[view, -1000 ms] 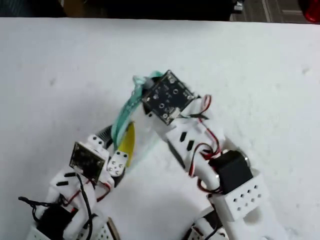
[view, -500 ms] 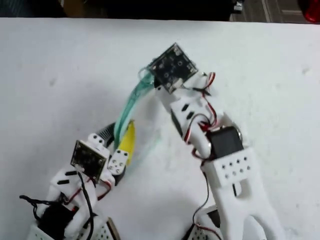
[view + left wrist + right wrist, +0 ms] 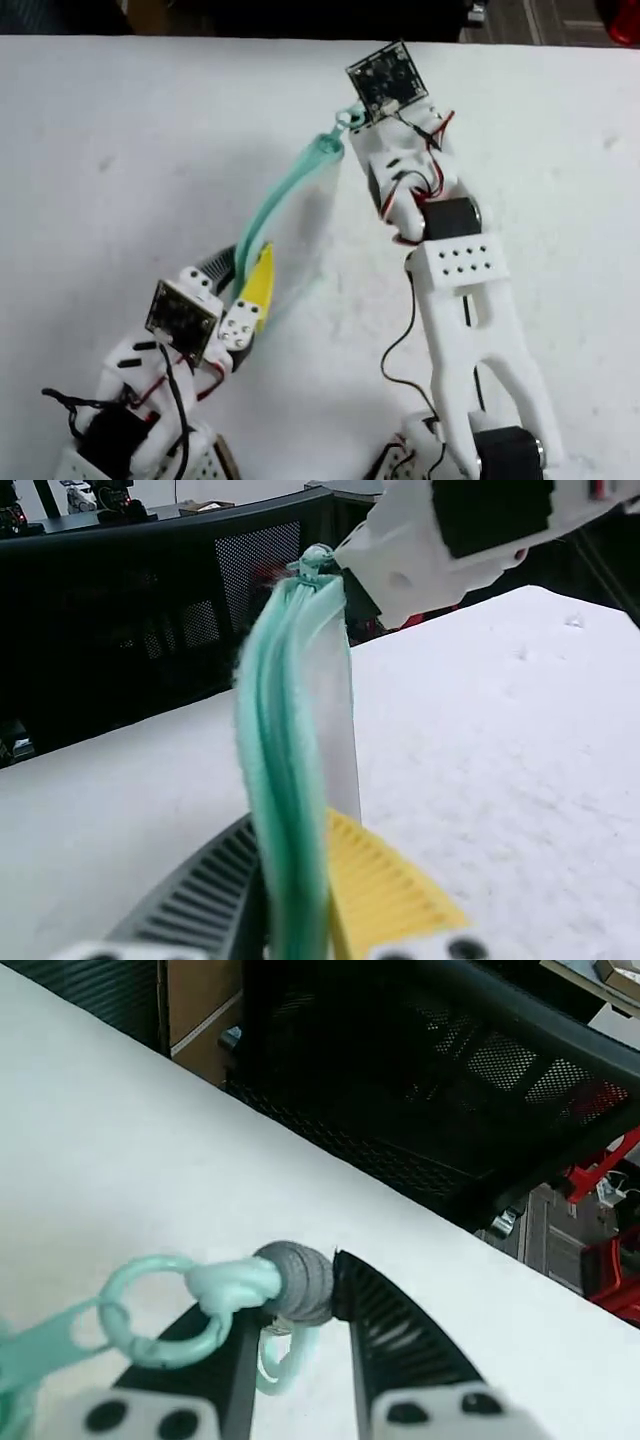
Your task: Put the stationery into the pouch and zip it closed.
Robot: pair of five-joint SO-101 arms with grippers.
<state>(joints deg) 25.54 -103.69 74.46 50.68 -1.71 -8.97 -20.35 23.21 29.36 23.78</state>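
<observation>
The pouch [image 3: 283,205], translucent with a teal zipper edge, is stretched in a long strip between my two grippers. My left gripper [image 3: 247,285], with one yellow and one grey finger, is shut on its near end. In the left wrist view the teal edge [image 3: 285,770] rises from between those fingers [image 3: 385,890] toward the right arm [image 3: 450,535]. My right gripper [image 3: 350,122] is shut on the zipper pull at the far end. Its wrist view shows the pull's grey bead [image 3: 300,1285] pinched between black fingers [image 3: 395,1330], with a teal ring [image 3: 150,1305] hanging beside it.
The white table [image 3: 120,120] has open room to the left and right of the arms. Its far edge [image 3: 200,36] meets a dark background. A red object [image 3: 628,20] sits at the far right corner. A black mesh barrier [image 3: 480,1060] stands behind the table.
My right gripper has moved away toward the table's far edge with the zipper pull, drawing the pouch out long and straight. The left arm has kept still.
</observation>
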